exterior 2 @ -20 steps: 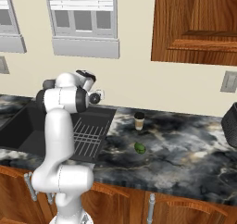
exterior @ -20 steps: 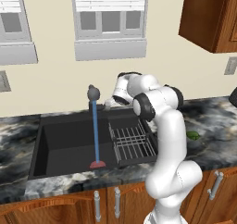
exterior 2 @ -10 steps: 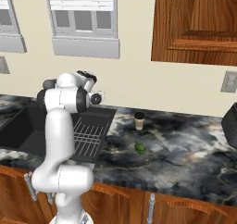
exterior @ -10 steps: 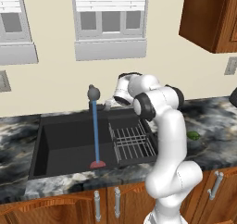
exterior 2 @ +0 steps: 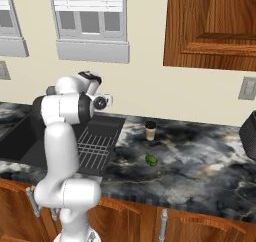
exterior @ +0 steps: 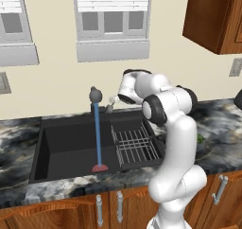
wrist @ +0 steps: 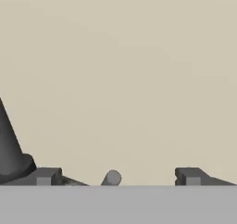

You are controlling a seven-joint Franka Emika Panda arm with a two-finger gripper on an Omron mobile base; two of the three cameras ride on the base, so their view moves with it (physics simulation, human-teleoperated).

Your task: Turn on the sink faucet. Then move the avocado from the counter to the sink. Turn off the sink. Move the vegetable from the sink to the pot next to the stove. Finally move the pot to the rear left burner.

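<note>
- Left base view: a dark marbled worktop (exterior: pixel 19 128) runs under two shuttered windows on a cream wall, with wooden cupboards below and a wooden cabinet (exterior: pixel 215 17) above at the right. A black sink (exterior: pixel 71 147) is set into the worktop, with a wire rack (exterior: pixel 134 145) in its right half. The faucet (exterior: pixel 96 96) stands at the back rim of the sink, and a blue stream of water (exterior: pixel 98 138) drops from it to a red patch on the sink floor. The jaws (exterior: pixel 111 103) sit just beside the faucet, level with its head, and hold nothing. A sliver of green shows on the worktop behind the arm.
- Right base view: from this side the avocado (exterior 2: pixel 151 160) lies in plain sight on the worktop, well apart from the jaws, past the rack. A small cup (exterior 2: pixel 150 130) stands near it, closer to the wall. The arm's own body hides the faucet here.
- Hand view: the two fingertips (wrist: pixel 44 176) stand wide apart with nothing between them but a small grey rod end (wrist: pixel 112 177). The dark faucet base rises outside one finger, against the bare cream wall (wrist: pixel 129 70).
</note>
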